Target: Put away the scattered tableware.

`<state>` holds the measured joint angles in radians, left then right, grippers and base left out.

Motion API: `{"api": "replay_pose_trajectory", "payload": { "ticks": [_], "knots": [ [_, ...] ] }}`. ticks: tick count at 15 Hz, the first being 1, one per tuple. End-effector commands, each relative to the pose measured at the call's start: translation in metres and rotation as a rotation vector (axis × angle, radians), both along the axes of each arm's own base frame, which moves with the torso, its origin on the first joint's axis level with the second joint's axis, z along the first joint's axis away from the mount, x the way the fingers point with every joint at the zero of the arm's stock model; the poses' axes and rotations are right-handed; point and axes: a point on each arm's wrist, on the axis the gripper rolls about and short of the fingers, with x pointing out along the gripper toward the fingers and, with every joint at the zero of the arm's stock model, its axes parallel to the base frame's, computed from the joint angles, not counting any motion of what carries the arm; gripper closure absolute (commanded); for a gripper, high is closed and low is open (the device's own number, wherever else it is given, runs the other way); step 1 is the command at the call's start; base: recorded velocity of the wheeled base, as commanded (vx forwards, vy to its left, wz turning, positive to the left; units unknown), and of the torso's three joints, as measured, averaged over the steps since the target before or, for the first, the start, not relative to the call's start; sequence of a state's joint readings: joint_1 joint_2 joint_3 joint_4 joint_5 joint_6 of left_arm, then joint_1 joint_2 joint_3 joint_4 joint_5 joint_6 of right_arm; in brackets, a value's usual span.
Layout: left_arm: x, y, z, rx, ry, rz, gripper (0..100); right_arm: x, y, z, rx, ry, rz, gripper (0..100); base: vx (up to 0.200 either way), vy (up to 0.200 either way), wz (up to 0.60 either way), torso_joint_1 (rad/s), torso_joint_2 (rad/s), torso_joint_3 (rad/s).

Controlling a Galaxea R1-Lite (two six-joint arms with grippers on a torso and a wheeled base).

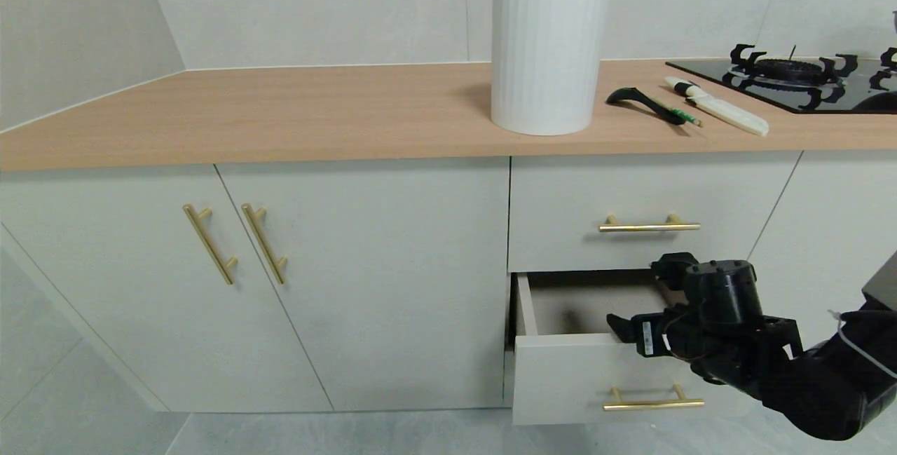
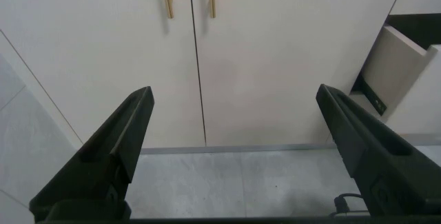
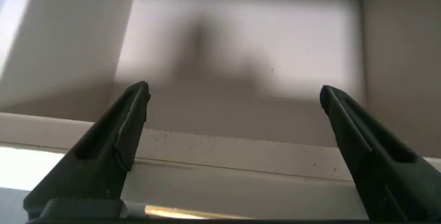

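Right hand [image 1: 634,295] spread wide, empty, poised at rim of open lower drawer [image 1: 560,378]. Drawer stands out, likely ready to take tableware. Arm low, coming in from right, fingers aimed into cavity. Left hand [image 2: 234,107] wide too, empty, low, facing cabinet doors [image 2: 200,58]. Up on surface [image 1: 280,115]: black-handled utensil [image 1: 641,101] and white knife [image 1: 722,115] beside white canister [image 1: 546,45], not yet collected.

Right arm [image 1: 827,385]: black, rounded glossy casing; white cable [image 1: 856,351] looped at the forearm, thin dark wires near the wrist.
Right gripper [image 1: 634,292]: black blocky housing, small white label [image 1: 646,343].
Left gripper [image 2: 234,93]: matte black, flat tapered fingers [image 2: 124,141].
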<state>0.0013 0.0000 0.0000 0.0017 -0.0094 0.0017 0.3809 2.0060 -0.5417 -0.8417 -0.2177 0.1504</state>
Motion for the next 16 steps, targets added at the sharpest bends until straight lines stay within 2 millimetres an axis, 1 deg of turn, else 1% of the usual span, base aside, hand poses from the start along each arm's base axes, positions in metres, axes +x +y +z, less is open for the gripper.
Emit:
{"api": "replay_pose_trajectory", "payload": {
  "ticks": [1, 2, 6, 13, 16],
  "knots": [
    [0.0, 0.0, 0.0, 0.0, 0.001, 0.0, 0, -0.006, -0.001, 0.016, 0.001, -0.008, 0.009, 0, 0.0, 0.0, 0.0, 0.0, 0.0, 0.0],
    [0.0, 0.0, 0.0, 0.0, 0.0, 0.0, 0, -0.011, -0.001, 0.023, -0.008, 0.016, 0.017, 0, 0.0, 0.0, 0.0, 0.0, 0.0, 0.0],
    [0.0, 0.0, 0.0, 0.0, 0.0, 0.0, 0, -0.033, 0.005, 0.035, -0.05, 0.106, 0.069, 0, 0.0, 0.0, 0.0, 0.0, 0.0, 0.0],
    [0.0, 0.0, 0.0, 0.0, 0.001, 0.0, 0, -0.056, 0.002, 0.054, -0.118, 0.27, 0.13, 0, 0.0, 0.0, 0.0, 0.0, 0.0, 0.0],
    [0.0, 0.0, 0.0, 0.0, 0.001, 0.0, 0, -0.066, 0.003, 0.057, -0.16, 0.358, 0.152, 0, 0.0, 0.0, 0.0, 0.0, 0.0, 0.0]
  ]
}}
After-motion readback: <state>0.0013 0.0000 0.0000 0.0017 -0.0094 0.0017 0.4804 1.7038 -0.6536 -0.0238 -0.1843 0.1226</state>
